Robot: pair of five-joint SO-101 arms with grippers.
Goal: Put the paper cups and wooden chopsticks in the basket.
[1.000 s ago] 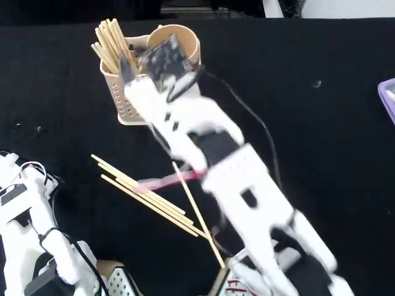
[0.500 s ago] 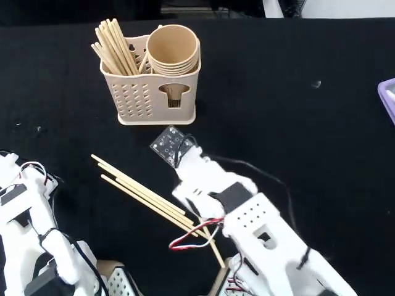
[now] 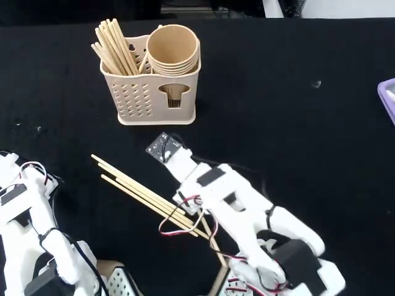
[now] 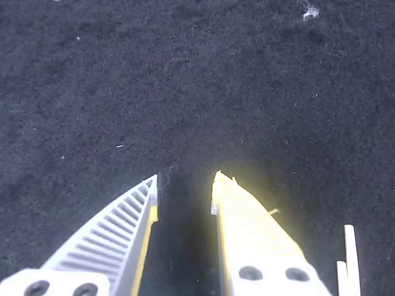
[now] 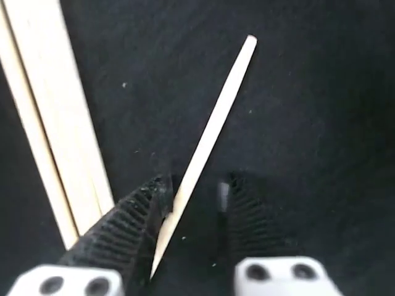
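Note:
The beige basket [image 3: 151, 98] stands at the back of the black table, holding a bundle of wooden chopsticks [image 3: 113, 44] and a stack of paper cups [image 3: 173, 49]. Several loose chopsticks [image 3: 139, 192] lie in front of it. My right arm [image 3: 216, 191] is bent low over their near ends. My right gripper [image 5: 194, 185] is open just above the table, a single chopstick [image 5: 213, 132] running between its black fingers, close against one of them. The other loose chopsticks [image 5: 52, 117] lie beside it. My left gripper [image 4: 185, 182] is open over bare cloth, with chopstick tips [image 4: 349, 259] beside it.
My left arm [image 3: 31, 228] rests at the near left corner of the table. A purple object [image 3: 389, 95] pokes in at the right edge. Open black cloth stretches to the right of the basket.
The right arm has pulled back from above the basket, leaving the cup stack in it, and has come down over the loose chopsticks. The left arm has not moved.

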